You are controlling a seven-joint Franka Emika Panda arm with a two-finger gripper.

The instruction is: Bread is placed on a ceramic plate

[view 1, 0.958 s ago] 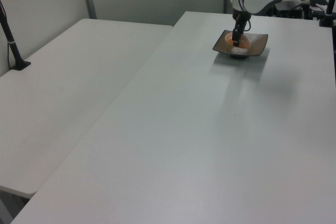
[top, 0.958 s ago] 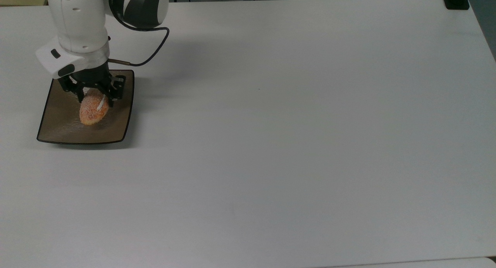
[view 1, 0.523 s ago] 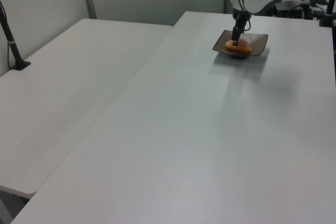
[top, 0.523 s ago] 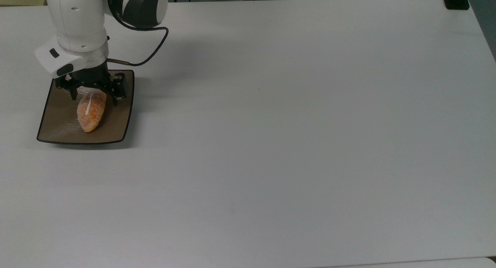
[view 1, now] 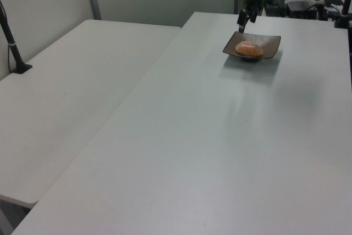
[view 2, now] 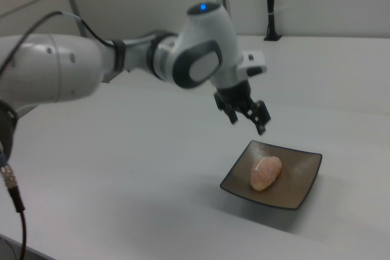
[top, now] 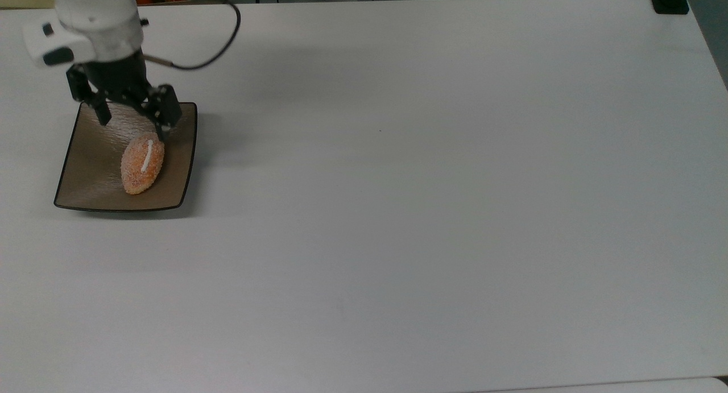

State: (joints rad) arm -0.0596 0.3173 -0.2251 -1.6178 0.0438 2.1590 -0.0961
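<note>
The bread [top: 143,164], an oval orange-brown roll with a white stripe on top, lies in the dished centre of the square brown ceramic plate [top: 91,182] at the top view's left. The same bread [view 2: 265,172] rests free on the plate [view 2: 298,190] in the right view, and the bread [view 1: 249,49] sits on the plate [view 1: 270,43] in the left view. My gripper [top: 132,121] hangs open above the plate's far edge, clear of the bread, with nothing between its fingers. In the right view the gripper [view 2: 247,120] is raised above the plate's back corner.
The white table [top: 432,199] stretches wide to the top view's right of the plate. A second white table [view 1: 71,97] adjoins it at the left view's left. A black clamp [top: 670,1] sits at the far right corner, and the arm's cable [top: 211,52] loops above the plate.
The gripper let go of the bread, which settled flat on the plate. The gripper then rose and drew back toward the plate's far edge, fingers open.
</note>
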